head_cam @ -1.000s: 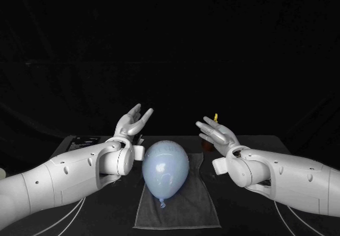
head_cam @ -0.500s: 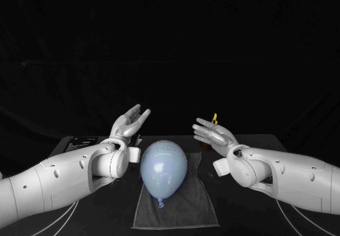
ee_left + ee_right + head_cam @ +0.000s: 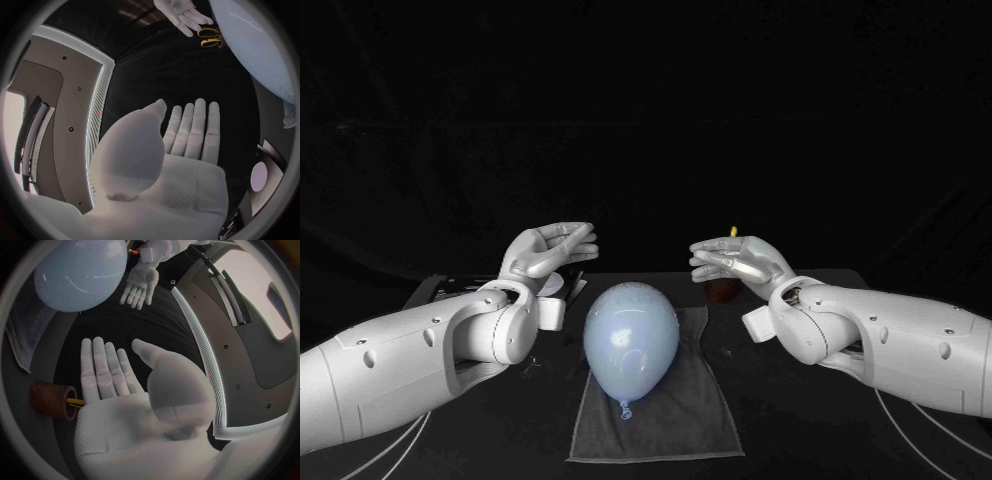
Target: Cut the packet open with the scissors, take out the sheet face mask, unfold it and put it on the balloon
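My left hand (image 3: 548,250), right hand (image 3: 733,262) empty, fingers extended. Next, likely: draw scissors (image 3: 733,232) straight up from cup (image 3: 721,291) at table's (image 3: 776,420) far edge.

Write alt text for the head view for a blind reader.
A pale blue balloon lies on a grey cloth on the black table, between the raised left hand and right hand, both empty. Behind the right hand, a brown cup holds yellow-handled scissors.
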`<state>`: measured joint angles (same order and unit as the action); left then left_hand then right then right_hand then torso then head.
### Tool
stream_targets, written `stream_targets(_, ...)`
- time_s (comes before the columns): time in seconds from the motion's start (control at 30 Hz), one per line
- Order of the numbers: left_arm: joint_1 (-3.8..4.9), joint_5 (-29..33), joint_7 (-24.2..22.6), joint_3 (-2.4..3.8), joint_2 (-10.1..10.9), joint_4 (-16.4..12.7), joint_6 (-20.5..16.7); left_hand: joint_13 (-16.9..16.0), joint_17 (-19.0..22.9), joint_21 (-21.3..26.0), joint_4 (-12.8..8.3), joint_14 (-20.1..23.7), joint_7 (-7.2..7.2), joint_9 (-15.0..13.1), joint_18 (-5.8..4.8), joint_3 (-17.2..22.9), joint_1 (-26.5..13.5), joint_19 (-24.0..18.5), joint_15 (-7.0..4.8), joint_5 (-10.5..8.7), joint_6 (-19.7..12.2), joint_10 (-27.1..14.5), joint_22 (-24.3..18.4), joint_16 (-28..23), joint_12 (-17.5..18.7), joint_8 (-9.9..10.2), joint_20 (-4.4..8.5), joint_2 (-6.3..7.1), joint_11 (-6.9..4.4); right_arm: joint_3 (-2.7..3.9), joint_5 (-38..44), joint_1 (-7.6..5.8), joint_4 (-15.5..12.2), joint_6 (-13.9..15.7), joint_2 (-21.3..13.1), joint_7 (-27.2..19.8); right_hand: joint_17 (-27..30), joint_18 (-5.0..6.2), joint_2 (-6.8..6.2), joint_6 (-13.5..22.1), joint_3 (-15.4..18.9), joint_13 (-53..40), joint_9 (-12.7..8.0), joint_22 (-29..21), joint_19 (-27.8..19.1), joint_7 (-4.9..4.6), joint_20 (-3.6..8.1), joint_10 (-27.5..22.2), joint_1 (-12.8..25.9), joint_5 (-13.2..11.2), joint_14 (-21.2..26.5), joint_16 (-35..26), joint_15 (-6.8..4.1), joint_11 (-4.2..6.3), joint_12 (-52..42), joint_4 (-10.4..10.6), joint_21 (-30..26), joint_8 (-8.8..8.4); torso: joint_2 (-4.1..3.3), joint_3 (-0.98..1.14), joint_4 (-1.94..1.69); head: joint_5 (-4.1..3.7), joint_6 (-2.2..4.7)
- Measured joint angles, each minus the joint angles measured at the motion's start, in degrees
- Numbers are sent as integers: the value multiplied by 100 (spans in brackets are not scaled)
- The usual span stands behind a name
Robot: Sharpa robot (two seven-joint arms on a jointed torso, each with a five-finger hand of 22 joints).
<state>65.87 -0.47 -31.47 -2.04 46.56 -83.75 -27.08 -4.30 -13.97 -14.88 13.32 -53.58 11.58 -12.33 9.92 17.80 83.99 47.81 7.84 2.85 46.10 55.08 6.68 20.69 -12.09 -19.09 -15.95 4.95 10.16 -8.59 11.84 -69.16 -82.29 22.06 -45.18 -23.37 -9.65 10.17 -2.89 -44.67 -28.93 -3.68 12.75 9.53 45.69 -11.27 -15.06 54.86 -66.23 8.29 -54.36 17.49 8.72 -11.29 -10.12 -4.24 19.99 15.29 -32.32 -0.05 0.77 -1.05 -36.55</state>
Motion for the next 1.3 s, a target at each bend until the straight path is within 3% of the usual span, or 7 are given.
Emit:
stream_targets(0.27,20,-158,30,79,275,-215,476,51,-141,-46,0,-382,68,24,-1,373,117,543,-136,0,257,493,-70,0,245,0,194,117,-107,4,805,-164,-131,37,-183,130,-191,1,-82,-502,-311,6,-43,159,620,-130,297,760,-187,-98,-847,194,-282,240,148,-113,410,26,-26,9,-13,30,-40)
stream_targets(0.47,103,-239,83,112,422,-345,828,-10,-398,-254,-116,-891,-63,-38,-2,587,222,981,-335,0,552,1102,-31,232,163,-79,413,163,-288,15,1406,-306,-280,33,-370,294,-460,-5,-95,-671,-288,-13,-71,401,949,-43,495,1154,-221,-61,-1482,417,-485,381,256,-90,850,25,-59,12,-47,21,-57)
stream_targets(0.63,206,-269,130,125,514,-453,1075,7,-477,-227,-155,-777,-58,-41,-4,626,222,935,-308,0,547,1105,-49,185,248,-61,395,163,-291,41,1735,-643,-273,12,-536,582,-742,-5,-216,-768,-188,-97,-70,577,1191,54,631,1590,-103,-35,-1942,695,-639,515,219,10,1155,13,-80,4,-100,-38,-41)
stream_targets(0.77,246,-267,159,125,576,-534,1198,27,-522,-155,-153,-720,-9,-31,-6,624,123,856,-254,0,497,1056,-94,142,322,-23,355,262,-244,50,1952,-861,-153,-77,-638,852,-1154,-5,-400,-953,-51,-288,23,779,1494,219,802,2046,-79,250,-2424,1143,-831,698,83,49,1497,93,-87,-7,-117,-119,-23)
stream_targets(0.87,257,-254,180,126,600,-589,1267,27,-552,-148,-105,-698,13,-29,-8,576,44,839,-233,0,474,1035,-115,143,348,-8,337,340,-224,58,2179,-980,-45,-179,-715,1070,-1489,-8,-483,-969,50,-450,96,919,1611,243,888,2152,4,269,-2598,1487,-895,770,50,151,1705,142,-93,-10,-116,-190,-2)
stream_targets(1.13,268,-217,241,124,681,-752,1438,26,-600,-83,-90,-608,22,-29,-13,561,-8,797,-221,0,465,1034,-151,92,377,-8,295,392,-225,65,3138,-1338,478,-521,-703,1712,-2030,-43,-621,-941,270,-745,239,1113,1653,272,921,2194,146,143,-2616,1924,-911,790,49,453,1951,223,-100,0,-120,-373,-6)
stream_targets(1.3,271,-207,263,124,694,-803,1501,26,-605,-82,-90,-608,22,-29,-16,561,-8,777,-221,0,464,1014,-158,92,399,15,276,392,-205,73,3753,-1464,558,-544,-682,2191,-2266,-46,-607,-990,360,-913,329,1211,1673,322,941,2277,178,67,-2632,2106,-927,813,49,681,2062,313,-113,8,-129,-442,-30)
